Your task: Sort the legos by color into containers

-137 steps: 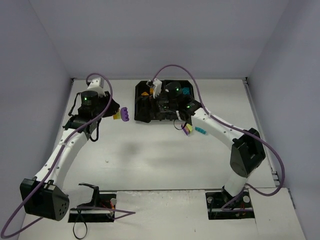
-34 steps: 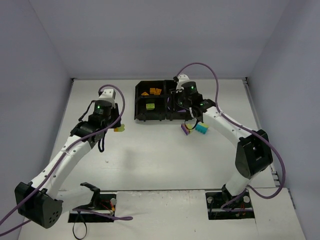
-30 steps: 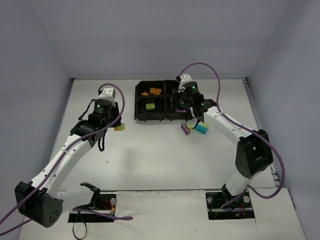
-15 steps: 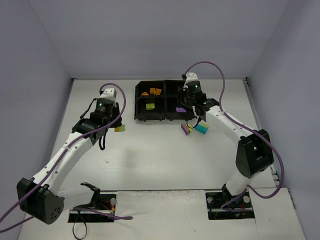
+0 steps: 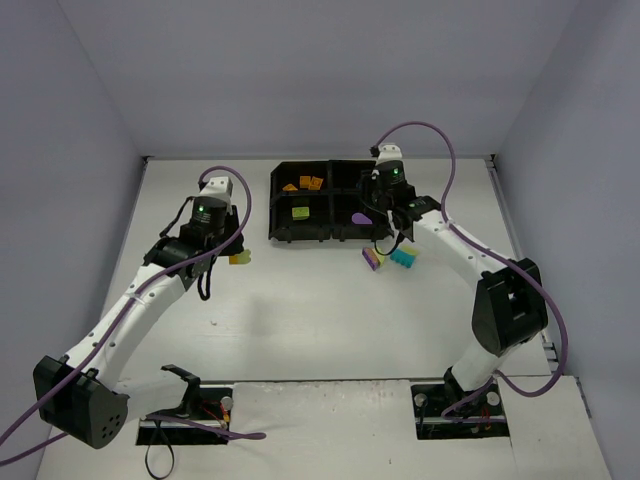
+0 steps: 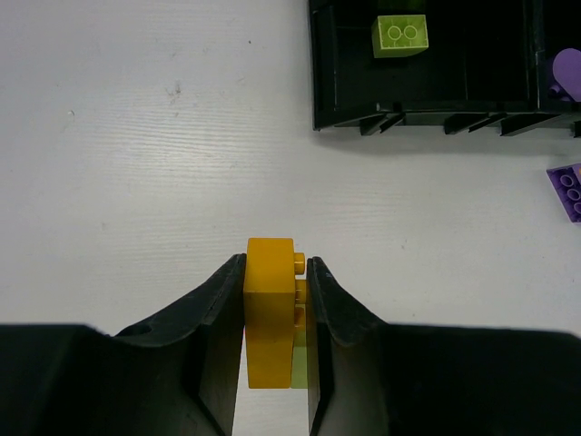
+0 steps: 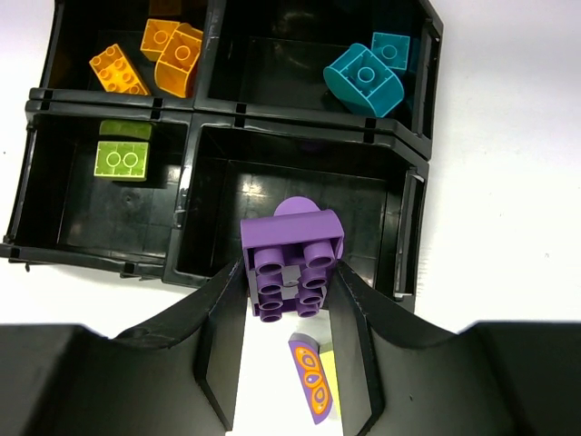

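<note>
My left gripper [image 6: 275, 263] is shut on an orange lego [image 6: 270, 313] with a yellow-green piece stuck to its back, well above the table left of the black tray [image 5: 275, 205]. My right gripper [image 7: 289, 265] is shut on a purple lego [image 7: 290, 254], studs toward the camera, above the near rim of the tray's [image 7: 195, 113] near-right compartment. Orange legos [image 7: 159, 54] lie in the far-left compartment, a yellow-green one [image 7: 123, 161] in the near-left, teal ones [image 7: 363, 77] in the far-right.
A purple curved piece with an orange pattern [image 7: 310, 377] lies on the table just in front of the tray. Beside it lies a teal lego [image 5: 403, 258]. The same purple piece [image 6: 567, 191] shows on the table at the left wrist view's right edge.
My right gripper has closed on the purple lego and carried it to the right along the tray, so it now shows over the near-right compartment. The left arm has hardly moved.
</note>
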Action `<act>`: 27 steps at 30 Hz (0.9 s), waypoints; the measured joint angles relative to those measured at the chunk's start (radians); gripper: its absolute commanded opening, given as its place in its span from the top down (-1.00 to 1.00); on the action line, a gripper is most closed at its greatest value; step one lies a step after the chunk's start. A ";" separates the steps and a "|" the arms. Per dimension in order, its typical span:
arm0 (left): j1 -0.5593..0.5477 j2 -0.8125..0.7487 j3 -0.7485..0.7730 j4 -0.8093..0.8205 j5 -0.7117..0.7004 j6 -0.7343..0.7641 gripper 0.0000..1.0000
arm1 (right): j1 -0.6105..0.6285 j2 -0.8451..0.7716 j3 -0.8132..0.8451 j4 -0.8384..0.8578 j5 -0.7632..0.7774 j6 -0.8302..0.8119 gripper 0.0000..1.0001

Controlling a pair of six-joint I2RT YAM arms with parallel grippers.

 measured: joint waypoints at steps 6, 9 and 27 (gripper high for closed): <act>0.000 0.000 0.014 -0.003 0.000 0.000 0.70 | -0.005 0.013 0.002 0.001 0.019 0.013 1.00; 0.000 0.000 0.018 -0.005 0.000 0.000 0.70 | -0.011 0.034 0.006 0.001 0.026 0.027 1.00; 0.000 -0.011 0.021 -0.016 -0.006 0.000 0.70 | -0.014 0.135 0.059 0.007 0.034 0.058 0.94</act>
